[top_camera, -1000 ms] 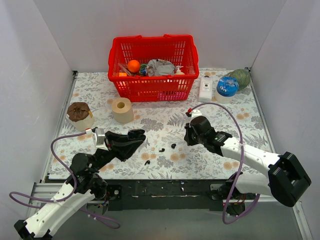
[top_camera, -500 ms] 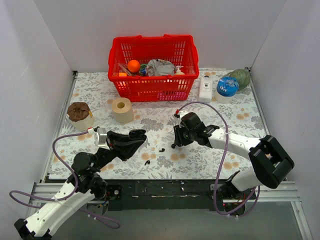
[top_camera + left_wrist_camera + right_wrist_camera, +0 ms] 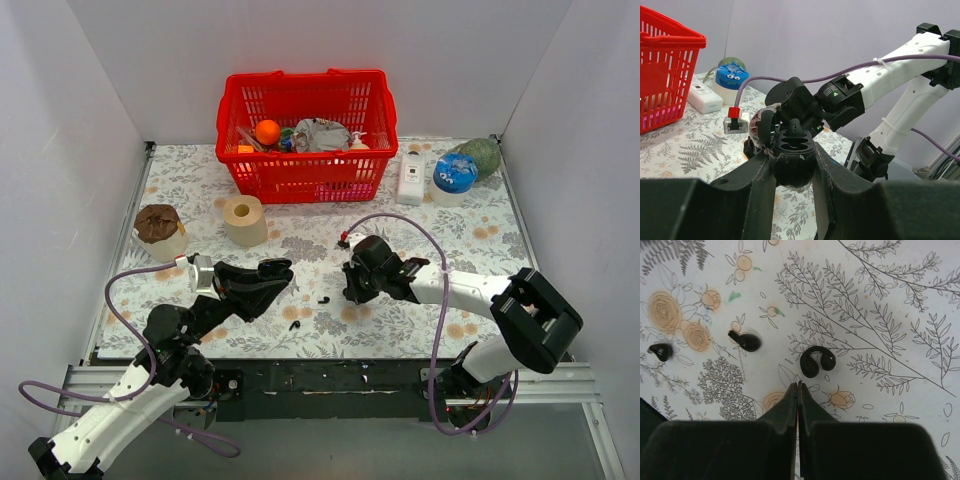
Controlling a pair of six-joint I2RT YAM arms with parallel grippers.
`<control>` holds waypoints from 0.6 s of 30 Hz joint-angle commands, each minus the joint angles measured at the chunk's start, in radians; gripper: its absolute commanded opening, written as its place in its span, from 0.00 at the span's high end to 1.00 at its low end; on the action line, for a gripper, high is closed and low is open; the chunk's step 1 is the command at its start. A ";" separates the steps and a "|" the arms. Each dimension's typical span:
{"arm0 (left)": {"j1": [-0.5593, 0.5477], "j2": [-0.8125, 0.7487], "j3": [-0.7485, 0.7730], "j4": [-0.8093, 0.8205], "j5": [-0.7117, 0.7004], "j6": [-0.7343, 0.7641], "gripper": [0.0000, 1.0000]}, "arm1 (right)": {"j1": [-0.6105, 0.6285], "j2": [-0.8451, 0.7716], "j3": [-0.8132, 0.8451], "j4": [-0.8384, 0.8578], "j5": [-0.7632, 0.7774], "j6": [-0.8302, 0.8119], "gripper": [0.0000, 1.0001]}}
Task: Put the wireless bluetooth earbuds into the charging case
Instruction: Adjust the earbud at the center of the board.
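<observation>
Right gripper (image 3: 798, 392), jaws pressed together and empty, hovers over the table (image 3: 900, 300); a curled black piece (image 3: 817, 361) lies just beyond its tips, the nearer earbud (image 3: 745, 341) off to their left, the farther earbud (image 3: 660, 352) well left again; pickup looks to be in hand, so the jaws must part and straddle a bud; left gripper (image 3: 791, 152) is clamped on the charging case (image 3: 790, 167), held above the table.

Bare bench (image 3: 315, 255) is lying open around the earbuds (image 3: 323, 299); the red basket (image 3: 305, 170) at 12 o'clock and tape roll (image 3: 243, 220) at 10 o'clock are standing well apart from them.
</observation>
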 commanded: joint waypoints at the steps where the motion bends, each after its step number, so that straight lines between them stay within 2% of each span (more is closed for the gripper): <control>1: 0.000 -0.005 -0.004 0.005 -0.002 0.002 1.00 | 0.002 0.025 -0.017 0.017 0.047 0.012 0.99; 3: 0.000 -0.005 -0.003 0.007 -0.002 0.002 1.00 | 0.002 0.048 -0.009 0.006 0.103 0.012 0.99; 7: 0.000 -0.006 -0.001 0.004 0.000 0.001 1.00 | 0.003 0.065 -0.014 0.040 0.061 0.013 0.99; 18: 0.000 -0.005 -0.004 -0.001 -0.003 -0.003 1.00 | -0.001 0.132 0.022 0.086 0.059 0.005 0.99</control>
